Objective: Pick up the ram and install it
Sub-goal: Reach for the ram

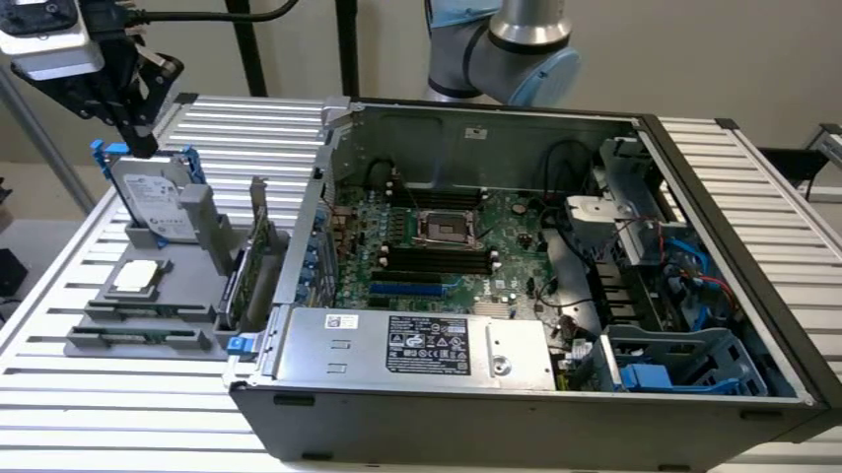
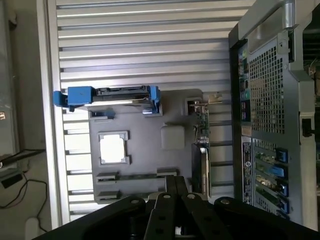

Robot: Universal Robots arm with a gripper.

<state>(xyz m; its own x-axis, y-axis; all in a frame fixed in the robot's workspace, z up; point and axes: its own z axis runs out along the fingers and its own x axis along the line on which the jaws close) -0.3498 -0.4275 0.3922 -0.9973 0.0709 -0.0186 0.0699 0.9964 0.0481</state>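
Observation:
My gripper [image 1: 137,138] hangs shut and holds nothing, high over the grey parts holder [image 1: 93,340] at the exterior view's left, just above the upright hard drive [image 1: 152,192]. In the wrist view the closed fingertips [image 2: 177,182] hover over the holder [image 2: 145,150]. A thin dark strip [image 2: 137,176] sits edge-up in one of the holder's long front slots [image 1: 138,313]; I cannot tell whether it is the ram. The open computer case [image 1: 526,246] lies on its side, with black memory slots [image 1: 435,261] on its motherboard.
The holder also carries a silver processor [image 1: 138,278] and an upright green expansion card with a metal bracket [image 1: 256,261]. The hard drive has blue clips [image 2: 75,96]. The slatted metal table [image 1: 79,414] stretches around the holder. The case wall [image 2: 265,100] stands close beside it.

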